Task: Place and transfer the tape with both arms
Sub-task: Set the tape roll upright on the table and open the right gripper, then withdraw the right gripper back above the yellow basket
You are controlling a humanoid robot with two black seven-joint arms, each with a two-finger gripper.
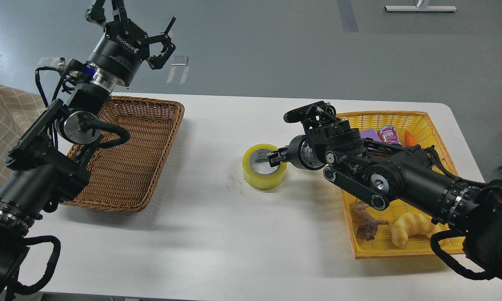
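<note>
The tape (261, 179), a yellowish roll with a grey core, lies flat at the middle of the white table (217, 242). My right gripper (276, 157) reaches in from the right. Its fingertips grip the roll's right wall, one of them inside the core, and the wrist camera (303, 112) sticks up behind. My left gripper (140, 31) is open and empty. It is raised high above the far corner of the brown wicker basket (150, 167), well left of the tape.
A yellow basket (384, 113) at the right, under my right arm, holds a croissant toy (414, 229), a small animal figure (368, 226), a can (388, 134) and other small items. A checked cloth (4, 121) hangs at the far left.
</note>
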